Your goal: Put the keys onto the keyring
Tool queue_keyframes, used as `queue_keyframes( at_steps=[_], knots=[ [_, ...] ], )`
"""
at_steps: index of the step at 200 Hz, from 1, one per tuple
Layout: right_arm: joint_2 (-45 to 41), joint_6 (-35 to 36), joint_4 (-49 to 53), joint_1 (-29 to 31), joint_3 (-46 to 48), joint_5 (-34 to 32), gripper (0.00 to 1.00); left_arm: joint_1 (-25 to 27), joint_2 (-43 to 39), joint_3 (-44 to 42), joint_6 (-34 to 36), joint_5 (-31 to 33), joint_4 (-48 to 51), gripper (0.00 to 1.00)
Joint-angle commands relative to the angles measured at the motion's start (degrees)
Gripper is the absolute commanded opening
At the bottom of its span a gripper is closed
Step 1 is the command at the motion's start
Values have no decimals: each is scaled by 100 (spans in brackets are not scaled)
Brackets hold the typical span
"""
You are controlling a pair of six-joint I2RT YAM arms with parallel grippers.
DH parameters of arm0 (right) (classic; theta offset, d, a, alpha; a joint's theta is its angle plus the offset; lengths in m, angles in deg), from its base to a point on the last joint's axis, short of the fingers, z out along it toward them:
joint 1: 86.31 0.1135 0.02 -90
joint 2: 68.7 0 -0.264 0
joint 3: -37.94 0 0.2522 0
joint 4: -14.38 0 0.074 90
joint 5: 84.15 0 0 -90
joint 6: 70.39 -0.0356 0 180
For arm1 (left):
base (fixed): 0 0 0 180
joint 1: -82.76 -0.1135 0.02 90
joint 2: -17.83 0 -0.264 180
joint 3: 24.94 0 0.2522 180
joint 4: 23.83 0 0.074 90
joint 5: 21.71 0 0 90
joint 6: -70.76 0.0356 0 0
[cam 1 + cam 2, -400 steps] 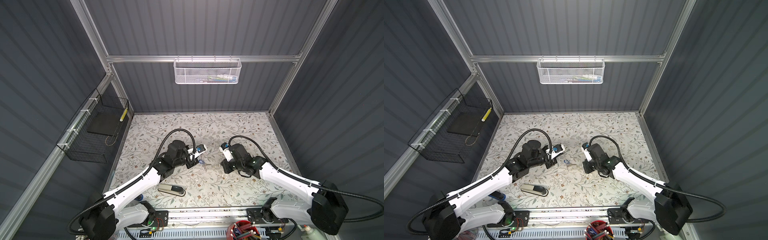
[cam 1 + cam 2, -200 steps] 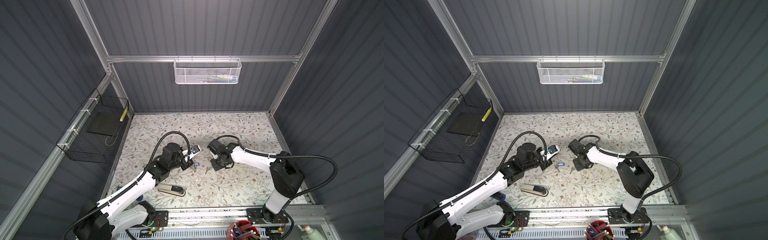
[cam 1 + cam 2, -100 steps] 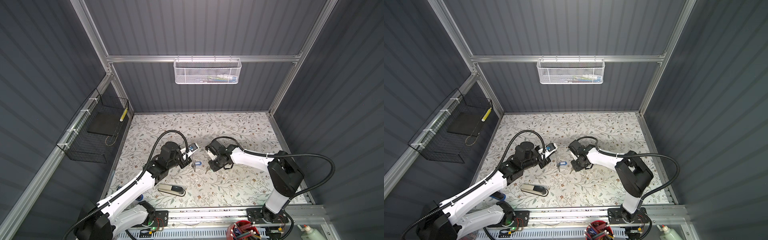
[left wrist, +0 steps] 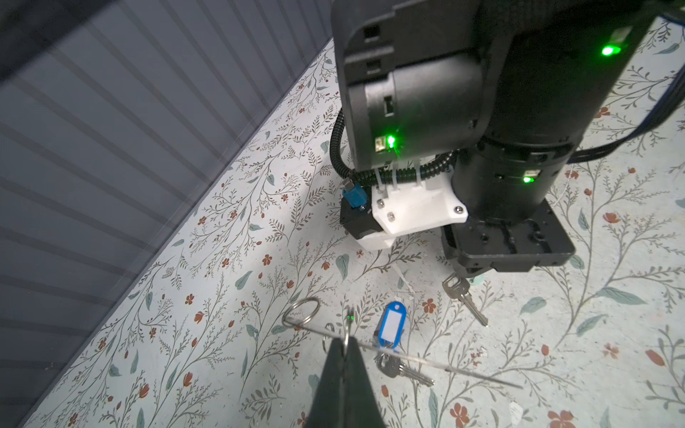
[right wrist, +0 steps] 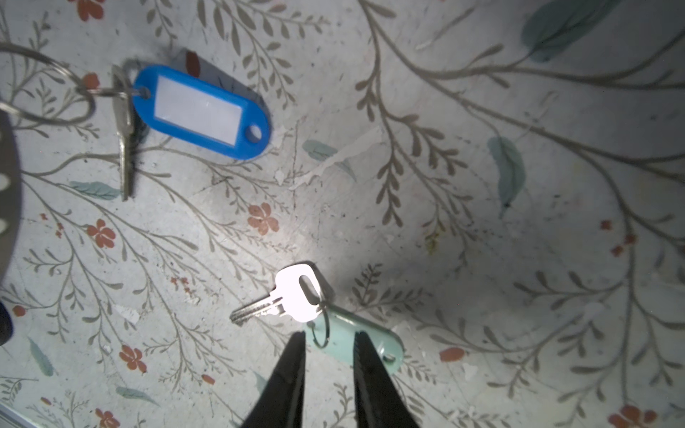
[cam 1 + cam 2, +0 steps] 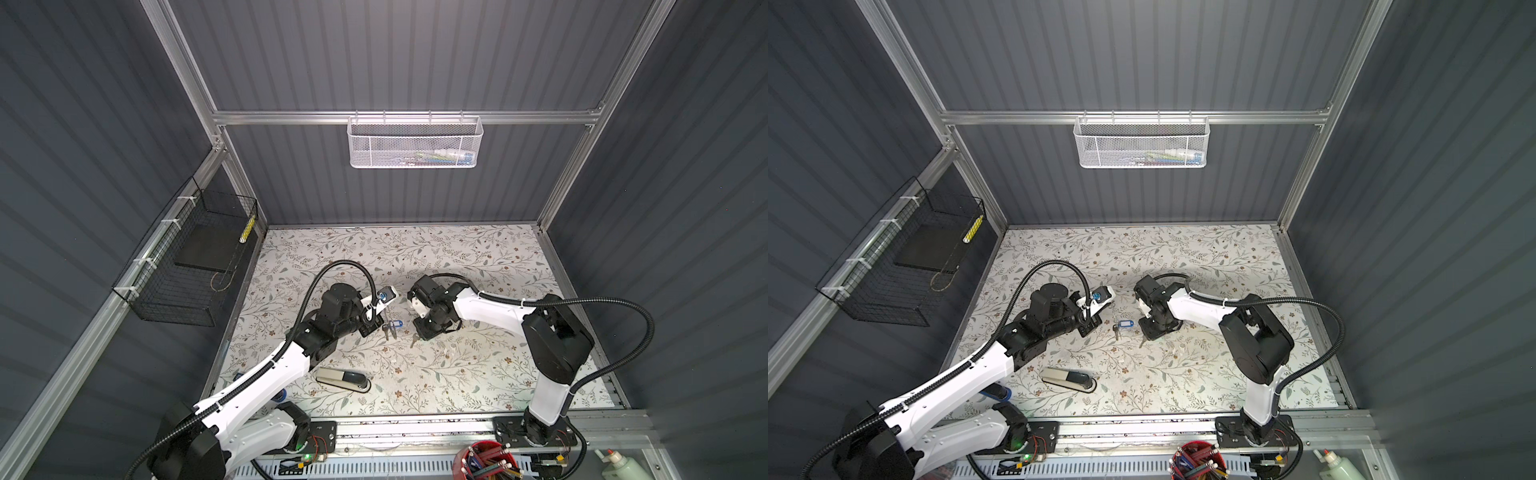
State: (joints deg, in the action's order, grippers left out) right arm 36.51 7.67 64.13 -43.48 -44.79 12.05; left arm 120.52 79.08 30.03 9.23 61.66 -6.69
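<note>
My left gripper [image 4: 345, 339] [image 6: 375, 328] is shut on the keyring [image 4: 444, 368], a thin grey ring seen edge-on just above the floral mat; its holed band shows in the right wrist view [image 5: 11, 207]. The blue-tagged key [image 4: 389, 326] [image 5: 202, 111] [image 6: 397, 323] [image 6: 1124, 323] lies beside it on a small wire ring [image 5: 48, 92]. My right gripper [image 5: 329, 337] [image 6: 424, 332] [image 6: 1148, 332] is open, its fingers [image 5: 293, 370] either side of the mint-green tag [image 5: 370, 344]. That tag's key [image 5: 293, 296] [image 4: 465, 296] lies flat on the mat.
A grey-and-black stapler [image 6: 343, 380] [image 6: 1069, 380] lies near the front left of the mat. A black wire basket [image 6: 187, 270] hangs on the left wall and a white mesh basket [image 6: 415, 141] on the back rail. A red pencil cup [image 6: 488, 461] stands beyond the front edge.
My right gripper has opened and come down a little over the mint-tagged key. My left gripper has stayed shut and drifted slightly left with the keyring.
</note>
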Motion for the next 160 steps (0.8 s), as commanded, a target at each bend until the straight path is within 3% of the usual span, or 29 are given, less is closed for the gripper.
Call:
queue_keyframes(
  at_steps=[1, 46, 160],
  knots=[
    [180, -45, 451, -24, -315, 93, 25, -23, -9, -49, 88, -121, -230, 0],
    [335, -95, 586, -28, -451, 303, 20, -30, 9, -68, 106, -126, -233, 0],
    [640, -212, 926, -51, -765, 267, 22, -36, 55, -60, 124, -136, -237, 0]
  ],
)
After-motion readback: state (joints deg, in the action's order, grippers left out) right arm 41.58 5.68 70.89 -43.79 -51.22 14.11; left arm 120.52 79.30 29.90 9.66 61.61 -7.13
